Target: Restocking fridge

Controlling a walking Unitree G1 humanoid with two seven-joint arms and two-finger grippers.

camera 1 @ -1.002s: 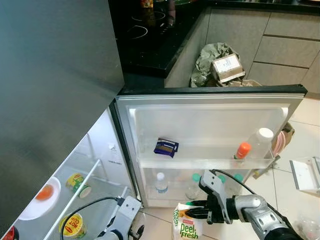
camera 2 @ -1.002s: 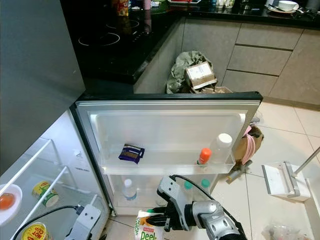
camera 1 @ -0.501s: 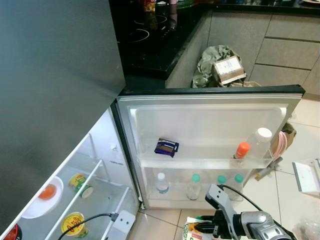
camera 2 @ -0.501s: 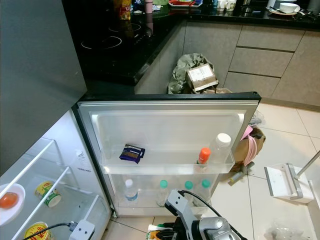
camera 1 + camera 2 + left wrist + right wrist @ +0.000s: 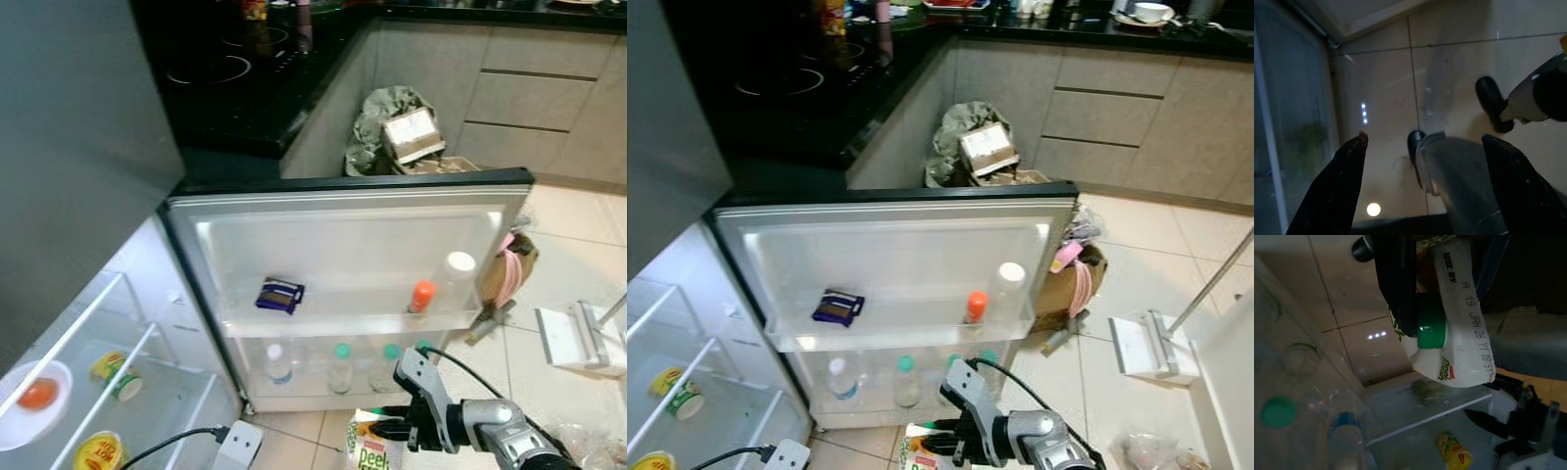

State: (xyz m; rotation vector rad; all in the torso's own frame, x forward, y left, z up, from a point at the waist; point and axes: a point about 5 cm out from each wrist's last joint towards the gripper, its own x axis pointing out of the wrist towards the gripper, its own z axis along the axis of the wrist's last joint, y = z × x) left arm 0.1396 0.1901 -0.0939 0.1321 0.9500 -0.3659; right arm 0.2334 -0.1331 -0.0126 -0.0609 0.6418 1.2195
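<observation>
A white and green "peel fresh" juice carton point(image 5: 369, 448) hangs low in front of the open fridge door point(image 5: 343, 245), just above the floor tiles. My right gripper point(image 5: 392, 429) is shut on its top, beside the green cap point(image 5: 1431, 328). The door's upper shelf holds a dark blue packet point(image 5: 280, 295), an orange-capped bottle point(image 5: 421, 296) and a white-capped bottle point(image 5: 456, 279). Several green-capped bottles point(image 5: 340, 364) stand in the lower door shelf. My left gripper point(image 5: 1425, 138) hangs open over the floor by the fridge's foot.
Inside the fridge, noodle cups point(image 5: 116, 364) and a plate with an orange item point(image 5: 34, 397) sit on glass shelves. A stuffed bag with a cardboard box point(image 5: 407, 132) stands behind the door. A white dustpan point(image 5: 578, 338) lies on the floor at right. A black hob counter point(image 5: 216, 69) runs at the back.
The whole picture has shifted, so the camera has moved. My right gripper keeps its hold on the carton, which sits a little higher in view than half a second ago.
</observation>
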